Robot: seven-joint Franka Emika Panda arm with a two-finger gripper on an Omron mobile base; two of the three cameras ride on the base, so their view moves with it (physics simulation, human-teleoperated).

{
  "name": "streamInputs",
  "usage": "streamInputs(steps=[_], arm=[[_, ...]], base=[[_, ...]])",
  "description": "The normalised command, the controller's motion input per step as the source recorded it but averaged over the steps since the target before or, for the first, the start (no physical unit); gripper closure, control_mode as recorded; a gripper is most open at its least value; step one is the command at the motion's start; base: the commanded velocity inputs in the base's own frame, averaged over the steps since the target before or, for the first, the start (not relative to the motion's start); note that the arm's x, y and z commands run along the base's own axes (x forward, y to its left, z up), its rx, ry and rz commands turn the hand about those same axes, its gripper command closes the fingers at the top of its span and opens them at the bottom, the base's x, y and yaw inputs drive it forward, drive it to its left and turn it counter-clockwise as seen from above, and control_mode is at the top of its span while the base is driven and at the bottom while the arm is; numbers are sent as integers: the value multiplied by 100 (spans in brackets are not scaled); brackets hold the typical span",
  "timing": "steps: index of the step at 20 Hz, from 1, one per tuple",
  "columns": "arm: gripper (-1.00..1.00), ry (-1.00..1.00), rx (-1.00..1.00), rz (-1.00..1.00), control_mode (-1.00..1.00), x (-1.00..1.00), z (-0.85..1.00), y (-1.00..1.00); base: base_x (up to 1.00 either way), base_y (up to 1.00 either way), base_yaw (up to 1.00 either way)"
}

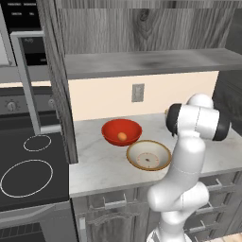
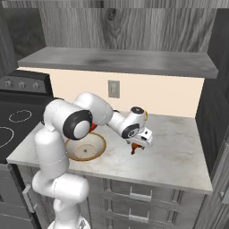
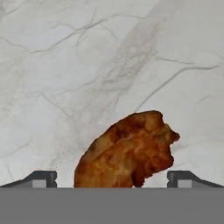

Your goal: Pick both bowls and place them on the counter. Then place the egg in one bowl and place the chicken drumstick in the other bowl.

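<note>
A: Item one, the two-finger gripper (image 3: 112, 179). Condition?

B: Jaws were spread to full width, dark fingertips (image 3: 42, 178) standing either side of the reddish-brown, knobbly chicken drumstick (image 3: 129, 151), touching neither flank as far as the hand view showed. Nothing was pinched. In the right base view the gripper (image 2: 138, 147) hung low over the drumstick (image 2: 133, 150).

A: Item two, the drumstick's place?

B: Lying on the pale marbled counter slab (image 2: 179, 152), to the right of the beige bowl, well apart from its rim.

A: Item three, that beige shallow bowl with the brownish rim (image 1: 148, 155)?

B: Upright on the counter (image 1: 99, 165), nothing in it; just beside the arm's white elbow in the right base view (image 2: 85, 147).

A: Item four?

B: Glossy red bowl (image 1: 121, 132), behind the beige bowl and to its left, nearly touching. The small orange-tan egg (image 1: 122, 136) sat inside it.

A: Step in hand?

B: By my reckoning, grasping the drumstick, the last piece to be moved. The meat looked lumpy and tapered, so the fingers should come down fully and straddle the thick middle before closing, lest it roll or squirt out. Then lift clear of the beige bowl's rim before lowering.
</note>
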Motion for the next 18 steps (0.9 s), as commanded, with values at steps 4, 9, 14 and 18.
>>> streamInputs(steps=[4,9,14,18], arm=[[-100,0,0,0,-100,19,-13,-1],[-100,0,0,0,-100,15,-15,-1],[100,0,0,0,-100,1,-16,0],[100,6,0,-1,-100,-1,-20,0]], base=[[0,0,0],[0,0,0],[0,0,0],[0,0,0]])
